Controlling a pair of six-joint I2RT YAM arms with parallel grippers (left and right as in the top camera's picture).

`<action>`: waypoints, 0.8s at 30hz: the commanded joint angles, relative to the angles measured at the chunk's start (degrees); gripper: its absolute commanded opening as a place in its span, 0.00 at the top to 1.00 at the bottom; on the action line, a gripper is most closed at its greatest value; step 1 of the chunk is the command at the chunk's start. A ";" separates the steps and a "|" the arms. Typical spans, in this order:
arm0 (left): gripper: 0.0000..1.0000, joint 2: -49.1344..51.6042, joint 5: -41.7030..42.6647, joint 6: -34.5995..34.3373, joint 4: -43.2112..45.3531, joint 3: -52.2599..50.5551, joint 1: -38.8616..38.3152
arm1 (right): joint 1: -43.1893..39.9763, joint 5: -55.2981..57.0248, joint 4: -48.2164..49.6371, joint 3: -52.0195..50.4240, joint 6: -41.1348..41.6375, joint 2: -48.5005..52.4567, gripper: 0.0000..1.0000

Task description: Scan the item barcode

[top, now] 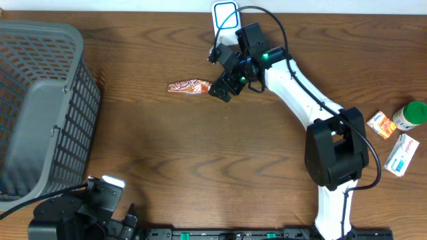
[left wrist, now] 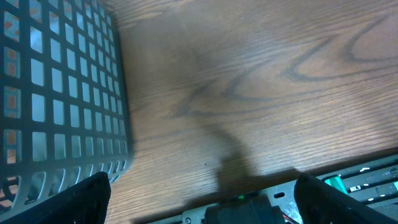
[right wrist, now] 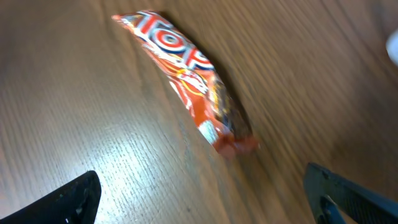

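We see a slim orange-red foil snack packet (top: pixel 189 87) with white and blue letters printed along its face. One end is crimped flat, and a dark band runs down the seam edge. No barcode is readable on the side that shows. It lies flat on the brown wood-grain table (top: pixel 200 167), to the right of the grey plastic lattice basket (top: pixel 40 100) and well apart from it, with its long axis pointing away from the basket.

The right gripper (top: pixel 217 73) sits at the end of the packet farthest from the basket. Its two black fingers (right wrist: pixel 68 199) are spread wide. In the right wrist view the packet lies ahead of the fingertips, roughly centred in the gap between them, touching neither and held by nothing. From overhead, the crimped end is just beside the lower finger.

The left gripper (left wrist: pixel 202 180) hangs just beside the basket's near wall, over bare wood. Its fingers are also spread wide, with nothing between them. It is far from the packet.
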 commanded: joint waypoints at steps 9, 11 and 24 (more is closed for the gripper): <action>0.05 -0.20 -0.55 0.33 -0.15 0.31 -0.13 | 2.01 -6.19 4.87 -0.02 -13.18 5.86 0.01; 0.05 -0.20 -0.55 0.33 -0.15 0.31 -0.13 | 2.86 -6.08 5.60 0.02 -14.45 8.20 0.01; 0.05 -0.20 -0.55 0.33 -0.15 0.31 -0.13 | 6.32 2.27 8.98 1.70 -16.06 14.56 0.34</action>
